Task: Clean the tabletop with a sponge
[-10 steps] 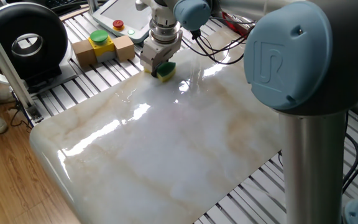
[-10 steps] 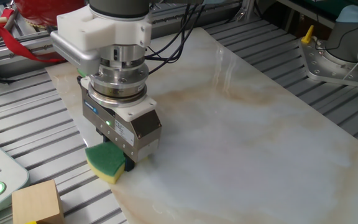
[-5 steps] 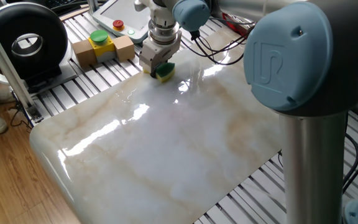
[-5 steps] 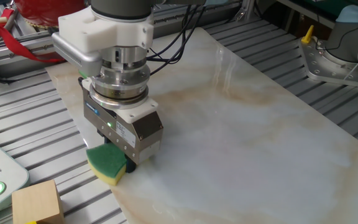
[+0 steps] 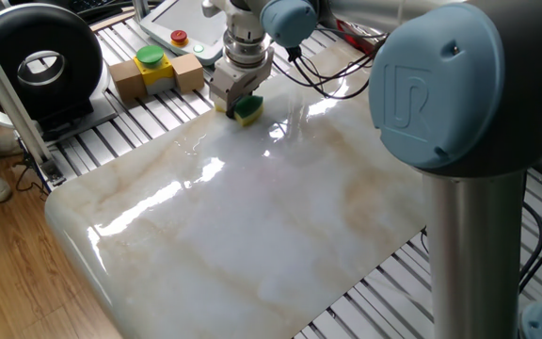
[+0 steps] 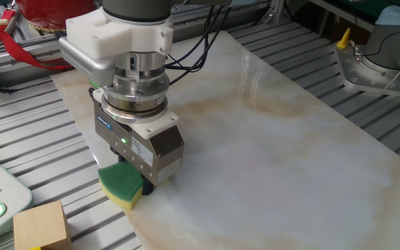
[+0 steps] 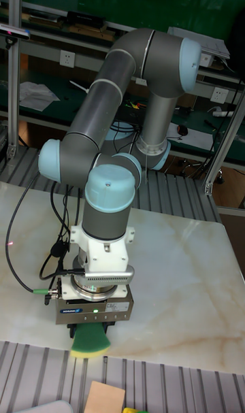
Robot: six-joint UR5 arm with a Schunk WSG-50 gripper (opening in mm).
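The sponge [image 6: 121, 184], green over yellow, is held in the gripper just above the glossy, beige-veined white tabletop [image 6: 276, 146], at its edge.

So off the slab there's a ribbed grey metal slat surface [image 5: 149, 127] on most sides. On it sit wooden blocks [image 5: 156, 75] with a yellow box with a green round button [image 5: 150, 58] between them. Left of those is a black round ring-shaped unit [image 5: 36, 61], and farther back a white pendant [image 5: 183, 30] with a red button [image 5: 178, 37].

Glossy, smooth marble-look tabletop [image 5: 252, 226]; ribbed grey metal slats [image 6: 33, 132]; sponge [image 6: 121, 183] of rough green scourer over yellow foam; matt wooden block [image 6: 42, 226].
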